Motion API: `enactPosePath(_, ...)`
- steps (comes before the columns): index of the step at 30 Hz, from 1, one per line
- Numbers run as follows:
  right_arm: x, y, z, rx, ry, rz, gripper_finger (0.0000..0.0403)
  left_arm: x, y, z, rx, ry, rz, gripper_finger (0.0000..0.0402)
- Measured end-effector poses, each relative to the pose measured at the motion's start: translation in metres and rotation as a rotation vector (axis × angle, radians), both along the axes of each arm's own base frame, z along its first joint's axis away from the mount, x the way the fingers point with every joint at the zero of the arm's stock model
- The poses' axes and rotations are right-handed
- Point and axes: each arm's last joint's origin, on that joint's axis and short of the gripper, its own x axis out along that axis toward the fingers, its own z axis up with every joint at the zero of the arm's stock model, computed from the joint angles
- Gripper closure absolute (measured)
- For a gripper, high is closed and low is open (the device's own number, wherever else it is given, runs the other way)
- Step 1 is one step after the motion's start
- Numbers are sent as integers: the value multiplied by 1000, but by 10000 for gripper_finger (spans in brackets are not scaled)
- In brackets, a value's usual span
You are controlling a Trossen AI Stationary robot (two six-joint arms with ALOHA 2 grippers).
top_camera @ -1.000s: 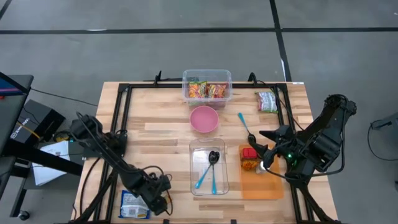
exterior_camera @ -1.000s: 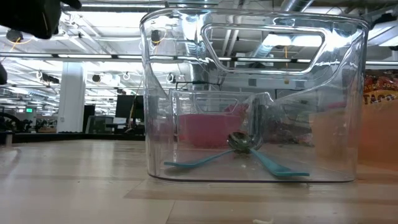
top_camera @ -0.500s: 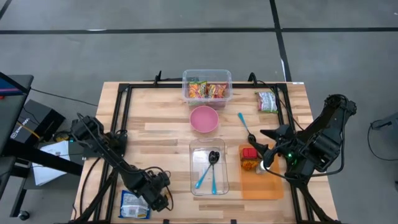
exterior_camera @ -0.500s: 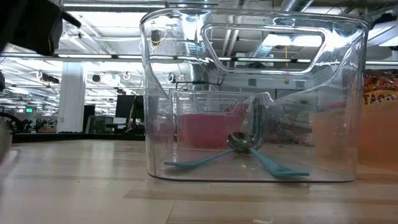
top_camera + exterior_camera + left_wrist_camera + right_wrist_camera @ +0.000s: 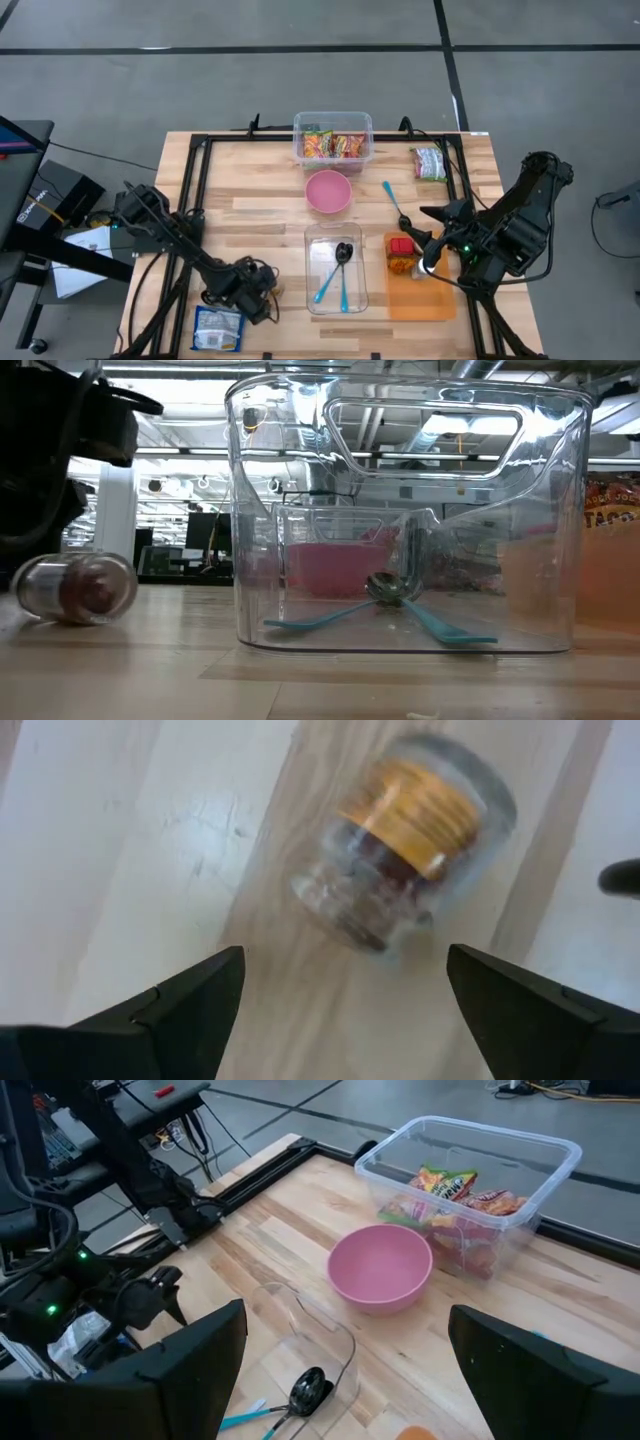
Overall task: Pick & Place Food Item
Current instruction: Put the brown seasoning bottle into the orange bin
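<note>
Now left pincer (image 5: 268,303) lower, agape near fallen jar (image 5: 405,845) (newly visible).

Two dark, matte black jointed arms are seen, the left arm (image 5: 165,235) and the right arm (image 5: 520,215), with black cables looped along their links. Small green lights are lit on the right arm's wrist. Broad, flat, black wedge-shaped fingers (image 5: 180,995) are shown.

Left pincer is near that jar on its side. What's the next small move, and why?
Probably move the left pincer forward to the jar. Its fingers stand open, the jar lies on its side on the wooden table ahead of them, and nothing is held yet. The right pincer waits open by the orange board.
</note>
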Motion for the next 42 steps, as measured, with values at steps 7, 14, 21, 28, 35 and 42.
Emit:
enactPosePath(7,0,0,0,3,-1,-4,65,-7,5,-3,58,42,-83,60)
enactPosePath(14,0,0,0,11,-7,-4,65,-13,14,25,179,-30,-300,60)
enactPosePath(21,0,0,0,7,-4,-4,65,-9,9,52,105,-194,-518,60)
enactPosePath(28,0,0,0,8,-5,-4,65,0,-2,39,47,-211,-540,60)
enactPosePath(35,0,1,0,15,-10,-3,65,8,-7,15,89,-178,-483,60)
enactPosePath(42,1,1,0,20,-14,-3,65,10,-4,11,155,-207,-390,62)
